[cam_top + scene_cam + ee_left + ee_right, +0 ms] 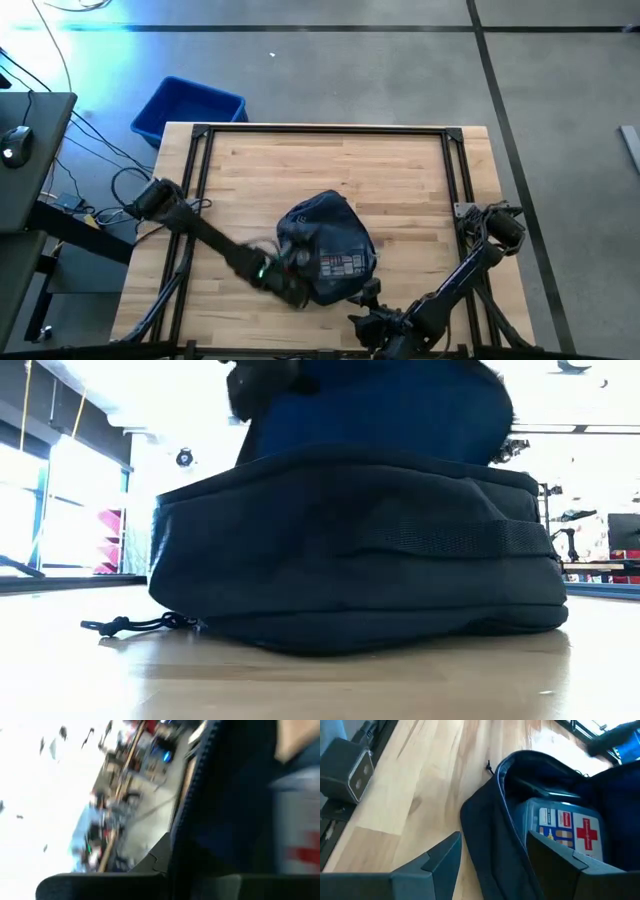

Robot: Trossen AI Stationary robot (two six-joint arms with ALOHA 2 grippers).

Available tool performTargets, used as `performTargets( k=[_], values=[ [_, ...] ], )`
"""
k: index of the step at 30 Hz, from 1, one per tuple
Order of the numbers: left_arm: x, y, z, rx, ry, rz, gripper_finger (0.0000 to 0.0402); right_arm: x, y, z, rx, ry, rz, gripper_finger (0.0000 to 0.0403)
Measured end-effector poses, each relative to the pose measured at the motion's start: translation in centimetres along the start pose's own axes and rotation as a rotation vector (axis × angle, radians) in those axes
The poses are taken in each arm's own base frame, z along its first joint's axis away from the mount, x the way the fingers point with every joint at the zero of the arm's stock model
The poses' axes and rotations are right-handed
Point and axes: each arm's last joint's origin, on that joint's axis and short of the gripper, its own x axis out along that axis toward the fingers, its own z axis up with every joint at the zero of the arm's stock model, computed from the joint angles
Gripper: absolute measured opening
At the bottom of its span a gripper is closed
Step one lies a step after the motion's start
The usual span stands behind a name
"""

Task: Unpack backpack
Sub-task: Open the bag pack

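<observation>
The backpack lies at the worktop's six o'clock, its zip open. The left claw, shut, pinches the rim at eight; it should hold firm. The right claw, half-wide, straddles the other rim; lower onto the kit squarely.

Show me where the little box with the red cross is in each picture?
High view: first-aid kit shows inside the open backpack, near the table's front edge.
Low view: not visible; the backpack's side hides it.
Left wrist view: a blurred pale shape with red, likely it.
Right wrist view: in the backpack's mouth.
Shared landmark: the backpack.
</observation>
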Motion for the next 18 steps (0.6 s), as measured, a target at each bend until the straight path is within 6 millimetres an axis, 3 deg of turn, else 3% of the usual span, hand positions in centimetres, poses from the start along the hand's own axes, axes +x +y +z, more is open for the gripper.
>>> performTargets(
  k=[3,9,13,18],
  values=[
    [3.8,2.9,-1.7,-0.124,0.125,0.067,0.0001,0.4,0.2,0.0,0.022,0.005,0.014,0.0209],
    [10.8,7.1,-7.2,-0.281,0.4,0.249,0.0,1.1,0.6,-0.3,0.023,0.023,0.03,0.0209],
    [13.9,9.4,-10.5,-0.342,0.545,0.345,0.0001,1.6,0.9,-0.6,0.008,0.036,0.026,0.0209],
    [16.4,10.7,-12.9,-0.34,0.712,0.254,0.004,2.4,1.1,-0.9,-0.004,0.055,0.017,0.0209]
  ],
)
